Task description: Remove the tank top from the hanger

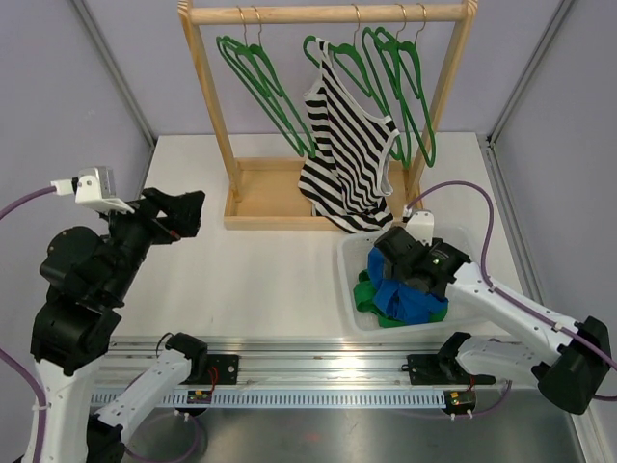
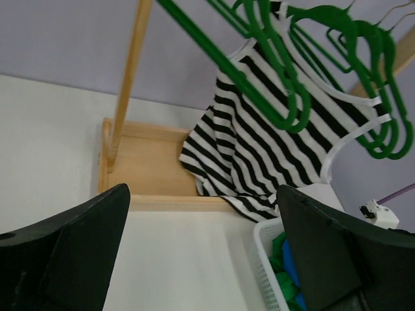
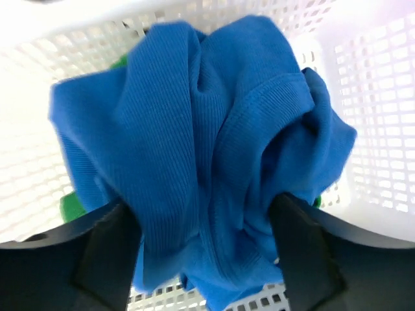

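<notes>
A: Setting: white table (image 1: 270, 280), lilac walls (image 1: 96, 87), wooden rack (image 1: 207, 96) at the far side, green hangers (image 1: 255, 72) on its rail. Where is the striped top?
B: Striped top (image 1: 347, 154) hangs from one of the hangers. Its hem drapes onto the rack's base, just beside the white basket (image 1: 349, 289).
A: Left gripper?
B: Left gripper (image 1: 193, 214) is raised over the table left of the rack, well apart from the striped top. Wrist view: fingers (image 2: 71, 253) spread wide, nothing between them. The top shows beyond the gap, up and to the right.
A: Right gripper?
B: Right gripper (image 3: 201, 214) is down in the basket. Its fingers (image 3: 107, 253) stand apart, one each side of a bunched blue top (image 3: 207, 149). Cloth lies between them, not pinched; contact with the pads, cannot tell. Green cloth (image 1: 371, 294) lies under the blue, toward the basket's left.
A: Striped top relative to the right fingers?
B: Beyond and above them, hem near the basket's far rim, not touching the gripper
</notes>
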`<state>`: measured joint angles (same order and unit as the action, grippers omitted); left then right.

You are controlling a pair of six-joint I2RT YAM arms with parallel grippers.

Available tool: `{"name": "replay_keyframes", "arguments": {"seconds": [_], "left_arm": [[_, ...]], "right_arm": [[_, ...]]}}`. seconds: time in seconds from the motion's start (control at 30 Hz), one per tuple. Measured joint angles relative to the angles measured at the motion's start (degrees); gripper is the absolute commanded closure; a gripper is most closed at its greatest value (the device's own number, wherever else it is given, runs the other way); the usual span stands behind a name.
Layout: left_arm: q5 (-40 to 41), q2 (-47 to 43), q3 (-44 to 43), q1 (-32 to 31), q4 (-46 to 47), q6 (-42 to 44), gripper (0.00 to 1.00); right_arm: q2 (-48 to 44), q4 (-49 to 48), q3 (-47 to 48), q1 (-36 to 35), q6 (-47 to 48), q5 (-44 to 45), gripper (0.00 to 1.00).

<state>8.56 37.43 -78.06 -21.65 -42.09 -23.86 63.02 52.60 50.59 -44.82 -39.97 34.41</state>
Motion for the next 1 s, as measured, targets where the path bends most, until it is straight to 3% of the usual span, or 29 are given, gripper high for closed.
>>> {"name": "replay_keyframes", "arguments": {"seconds": [0.03,0.2,0.33,0.57,0.77,1.0], "left_arm": [[-1.1,1.0,-1.1,0.0,0.5,-0.3,0.01],[-7.1,9.0,-7.4,-0.1,2.1,-3.3,0.01],[-7.8,17.4,-14.3,-4.1,3.0,-5.4,0.01],[-2.6,36.4,-32.8,-17.0,3.5,-5.3,0.01],[2.2,53.8,-49.1,-22.9,3.9,-4.0,0.01],[7.7,66.4,-53.6,-24.7,9.2,-2.9,0.01]], "right_arm": [[-0.7,0.6,0.8,0.0,-0.1,0.1,0.01],[-11.2,2.7,6.5,0.0,0.9,0.5,0.01],[-21.5,3.1,9.4,0.0,2.1,0.5,0.00],[-30.2,3.6,9.4,0.1,4.5,-2.8,0.00],[-33.8,1.6,6.4,0.2,6.3,-10.6,0.01],[-34.6,0.0,2.3,0.2,6.2,-17.9,0.01]]}}
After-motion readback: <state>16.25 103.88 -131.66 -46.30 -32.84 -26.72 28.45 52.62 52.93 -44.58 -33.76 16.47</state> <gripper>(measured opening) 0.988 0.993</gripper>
